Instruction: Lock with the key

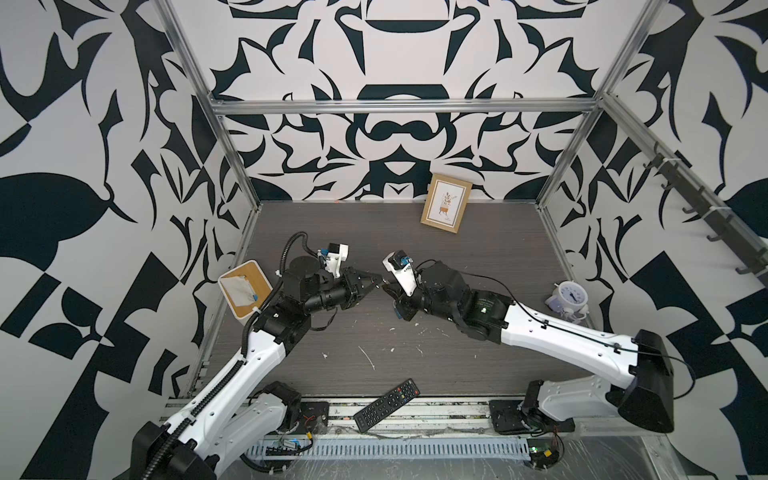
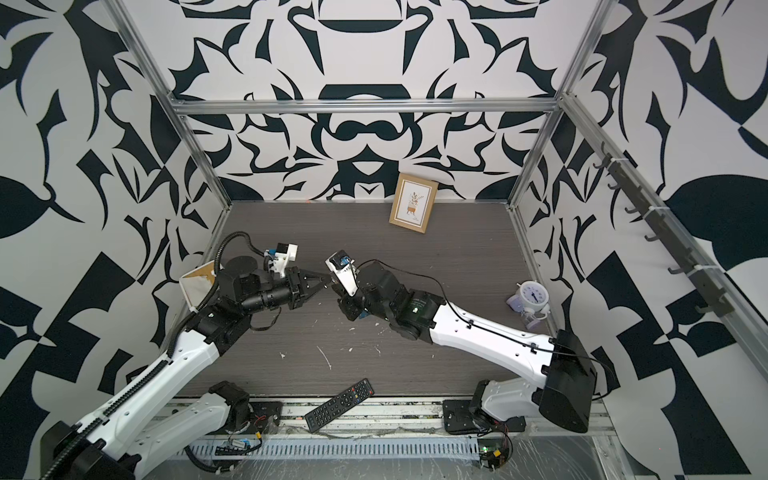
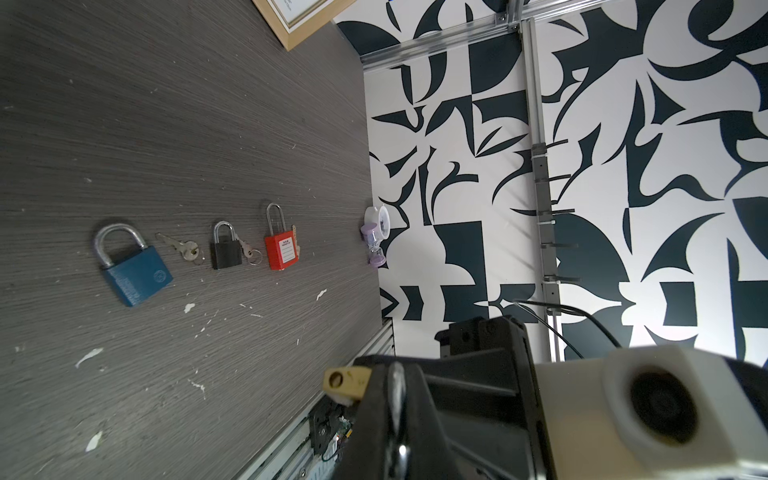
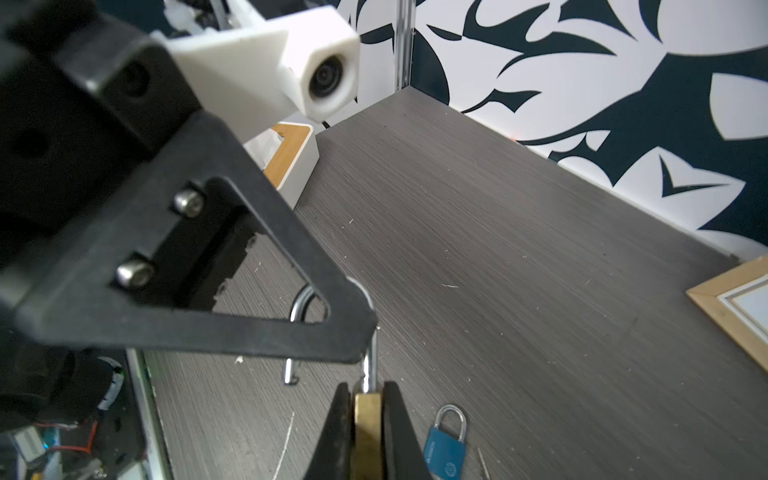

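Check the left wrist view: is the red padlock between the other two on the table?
No, the black padlock lies between the red padlock and blue padlock.

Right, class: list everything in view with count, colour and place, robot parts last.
brass padlock: one, brass, held mid-air, shackle open
other padlocks: three, blue, black, red, in a row on table
keys: three, pale metal, beside those padlocks
picture frame: one, wooden, against back wall
remote control: one, black, front edge
alarm clock: one, white, right wall
hourglass: one, purple, beside clock
tissue box: one, white and wood, left wall
left gripper: black, shut on shackle
right gripper: black, shut on body
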